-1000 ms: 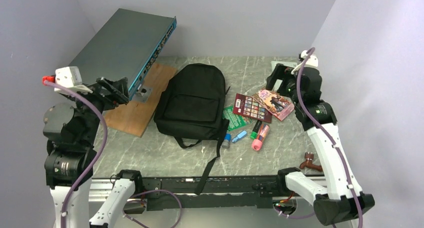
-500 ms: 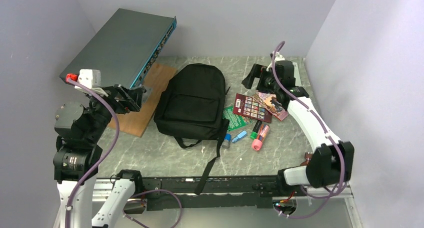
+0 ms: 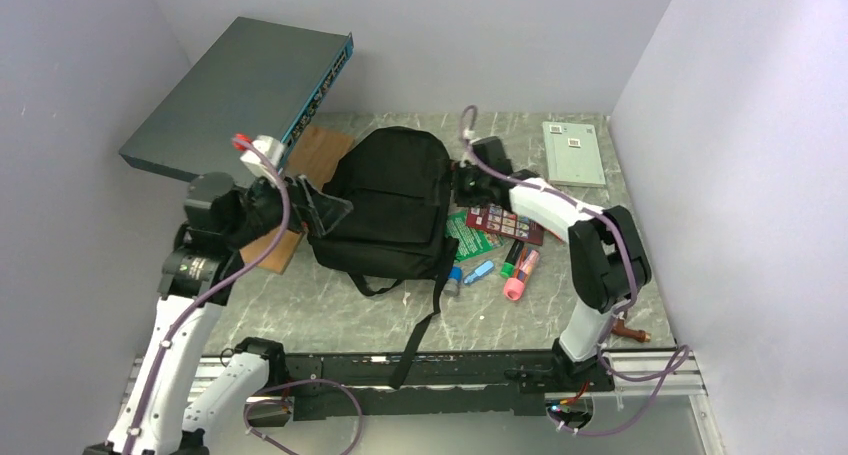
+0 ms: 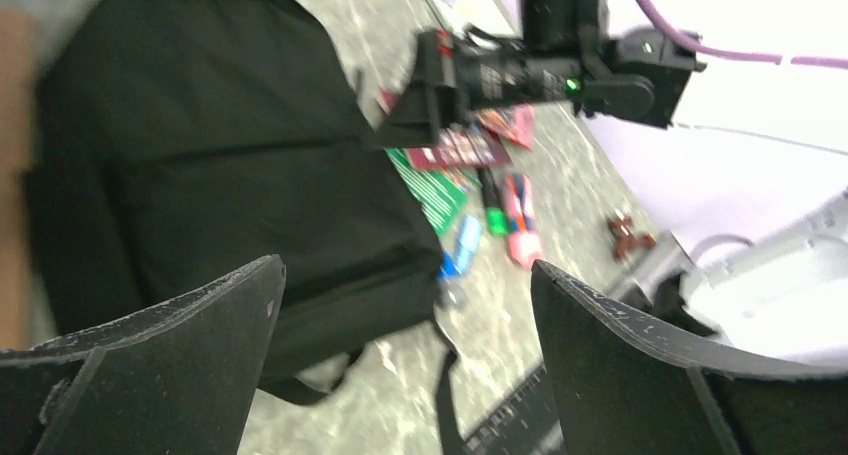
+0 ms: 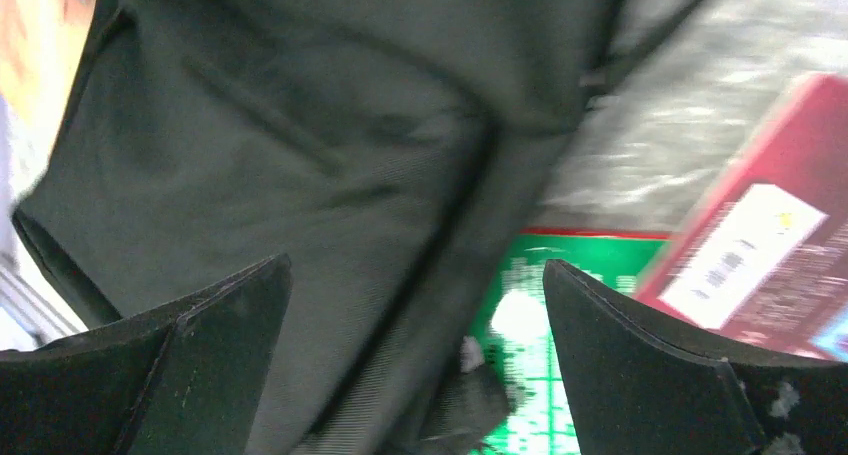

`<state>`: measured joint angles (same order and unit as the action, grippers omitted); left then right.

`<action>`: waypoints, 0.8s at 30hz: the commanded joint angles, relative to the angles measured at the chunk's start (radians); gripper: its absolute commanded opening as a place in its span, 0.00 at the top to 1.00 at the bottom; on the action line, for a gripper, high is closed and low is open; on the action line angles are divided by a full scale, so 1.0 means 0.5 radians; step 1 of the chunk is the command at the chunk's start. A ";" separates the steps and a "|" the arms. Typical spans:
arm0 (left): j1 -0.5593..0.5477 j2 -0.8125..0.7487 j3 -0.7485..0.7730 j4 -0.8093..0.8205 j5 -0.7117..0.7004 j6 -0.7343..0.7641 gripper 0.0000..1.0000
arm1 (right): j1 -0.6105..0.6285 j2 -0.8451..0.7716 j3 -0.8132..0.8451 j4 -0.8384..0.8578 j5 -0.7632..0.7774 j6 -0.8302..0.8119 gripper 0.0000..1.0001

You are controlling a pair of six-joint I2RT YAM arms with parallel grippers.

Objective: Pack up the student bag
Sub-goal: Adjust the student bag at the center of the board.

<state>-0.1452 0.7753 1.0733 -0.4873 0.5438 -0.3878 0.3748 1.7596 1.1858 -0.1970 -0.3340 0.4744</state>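
The student bag is a black backpack lying flat mid-table, closed, with a strap trailing toward the front edge. It takes up much of the left wrist view and the right wrist view. My left gripper is open and empty, above the bag's left edge. My right gripper is open and empty, low at the bag's right edge. Beside the bag lie a green card, a dark red book, a blue marker and green, red and pink markers.
A dark teal flat box leans against the left wall over a wooden board. A grey-green panel lies at the back right. A small brown object sits near the right front edge.
Both arms swung inward. The left gripper moved right from the board to the bag's left edge. The right gripper moved left and down from the back right to the bag's right edge.
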 commanded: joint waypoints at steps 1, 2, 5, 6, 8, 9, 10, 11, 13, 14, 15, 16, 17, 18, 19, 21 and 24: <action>-0.280 -0.052 -0.195 0.320 0.011 -0.152 0.01 | 0.384 -0.223 0.005 0.079 0.567 -0.219 0.00; -0.330 -0.055 -0.220 0.328 -0.035 -0.154 0.01 | 0.476 -0.268 -0.045 0.111 0.688 -0.265 0.00; -0.418 -0.117 -0.205 0.225 -0.274 -0.110 0.01 | 0.755 -0.388 -0.171 0.207 1.005 -0.513 0.00; -0.429 -0.179 -0.210 0.207 -0.401 -0.104 0.01 | 0.793 -0.399 -0.194 0.236 0.987 -0.560 0.00; -0.431 -0.328 -0.243 0.210 -0.649 -0.088 0.01 | 0.832 -0.384 -0.191 0.255 0.850 -0.557 0.00; -0.431 -0.397 -0.253 0.209 -0.759 -0.093 0.01 | 0.855 -0.361 -0.180 0.259 0.806 -0.518 0.00; -0.431 -0.444 -0.259 0.192 -0.863 -0.106 0.01 | 0.882 -0.340 -0.177 0.279 0.768 -0.478 0.00; -0.431 -0.482 -0.262 0.172 -0.949 -0.119 0.01 | 0.910 -0.320 -0.184 0.317 0.725 -0.446 0.00; -0.431 -0.514 -0.259 0.112 -1.055 -0.148 0.01 | 0.977 -0.294 -0.225 0.420 0.699 -0.388 0.01; -0.431 -0.514 -0.253 0.065 -1.077 -0.164 0.01 | 1.006 -0.279 -0.250 0.484 0.684 -0.371 0.01; -0.431 -0.510 -0.252 0.036 -1.081 -0.173 0.01 | 1.035 -0.253 -0.269 0.520 0.678 -0.362 0.02; -0.431 -0.499 -0.245 0.008 -1.082 -0.159 0.01 | 1.073 -0.234 -0.287 0.544 0.688 -0.360 0.04; -0.431 -0.483 -0.230 -0.048 -1.084 -0.148 0.01 | 1.100 -0.219 -0.313 0.564 0.711 -0.364 0.04; -0.431 -0.468 -0.208 -0.122 -1.082 -0.145 0.01 | 1.133 -0.214 -0.345 0.586 0.735 -0.377 0.05; -0.431 -0.456 -0.190 -0.180 -1.154 -0.137 0.01 | 1.160 -0.218 -0.389 0.607 0.758 -0.394 0.07; -0.431 -0.448 -0.184 -0.285 -1.218 -0.124 0.01 | 1.226 -0.266 -0.532 0.682 0.818 -0.445 0.08; -0.431 -0.492 -0.268 -0.358 -1.260 -0.159 0.01 | 1.283 -0.362 -0.740 0.770 0.912 -0.448 0.09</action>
<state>-0.3580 0.5495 0.9485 -0.5827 -0.0124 -0.4503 0.9840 1.6424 0.9199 0.1005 0.0624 0.2646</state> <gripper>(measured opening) 0.989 0.915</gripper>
